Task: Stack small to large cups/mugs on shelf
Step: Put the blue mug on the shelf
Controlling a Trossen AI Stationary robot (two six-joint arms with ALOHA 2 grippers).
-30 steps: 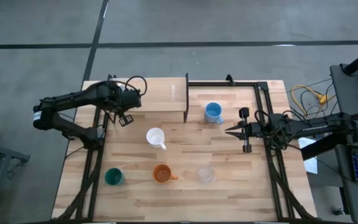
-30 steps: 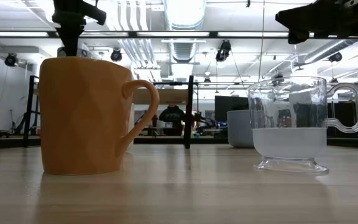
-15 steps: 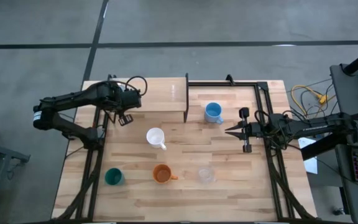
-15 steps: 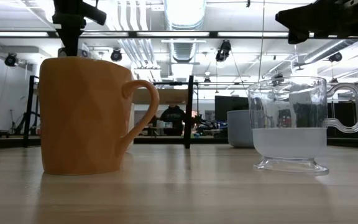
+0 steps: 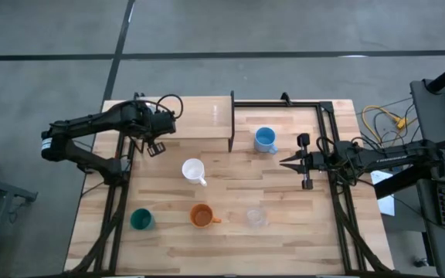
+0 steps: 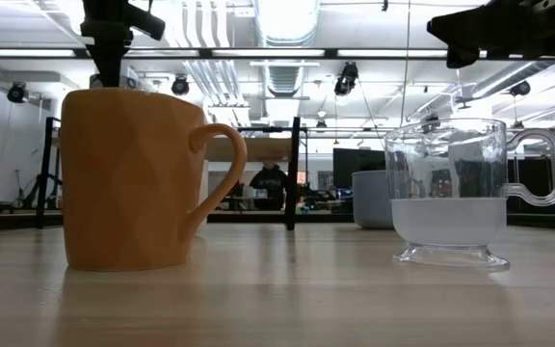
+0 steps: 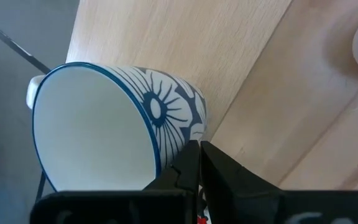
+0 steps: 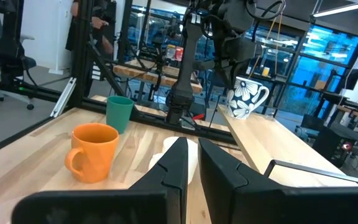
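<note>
My left gripper (image 5: 159,139) is over the left end of the shelf (image 5: 199,117), shut and empty beside a white mug with blue flowers (image 7: 104,124), which also shows in the right wrist view (image 8: 244,96). My right gripper (image 5: 284,163) is shut and empty, level above the table's right side. On the tabletop stand the light blue cup (image 5: 265,139), the white cup with handle (image 5: 194,171), the orange mug (image 5: 201,216), the dark green cup (image 5: 140,220) and the clear cup (image 5: 256,218). No silver-grey cup shows. My left gripper is outside the flowered mug's wall, on the side away from the handle (image 7: 33,93). The fingers come from above. The mug stands on the shelf.
The shelf's black frame (image 5: 284,102) runs along the table's far and right sides. In the low view the orange mug (image 6: 133,178) and the clear cup (image 6: 451,198) stand close to the camera. A person (image 6: 270,183) is in the room behind.
</note>
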